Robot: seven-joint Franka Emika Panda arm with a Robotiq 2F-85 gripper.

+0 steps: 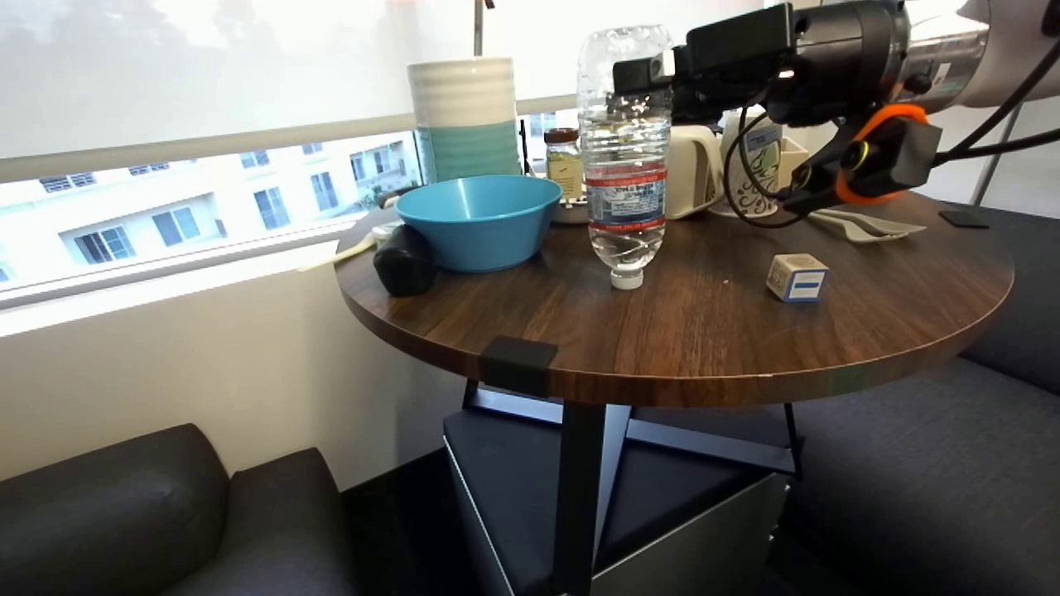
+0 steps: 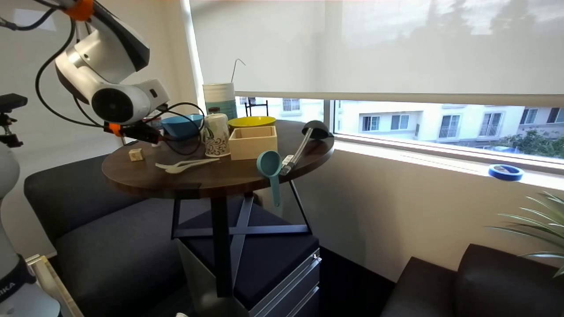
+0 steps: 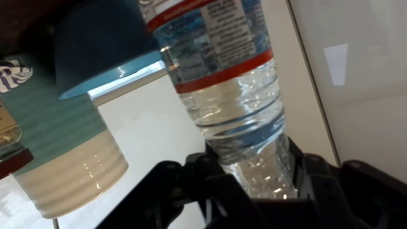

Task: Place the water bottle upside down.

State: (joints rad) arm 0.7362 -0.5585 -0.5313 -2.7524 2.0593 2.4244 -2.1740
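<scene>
The water bottle (image 1: 627,149) is clear, with a blue and red label band, and is upside down. Its white cap (image 1: 627,277) points down at the round wooden table; I cannot tell whether it touches. My gripper (image 1: 638,81) is shut around the upper end, which is the bottle's base. In the wrist view the gripper (image 3: 252,154) has a finger on each side of the bottle (image 3: 219,63), which looks slightly tilted there. In an exterior view the bottle is mostly hidden behind the arm and gripper (image 2: 143,131).
A blue bowl (image 1: 480,219) and a black object (image 1: 404,262) are beside the bottle. A small box (image 1: 797,277) and pale utensils (image 1: 861,225) lie on the table (image 1: 679,339). Behind are a tall crock (image 1: 464,124), a jar (image 1: 566,170), a patterned mug (image 2: 217,136) and a wooden box (image 2: 253,145).
</scene>
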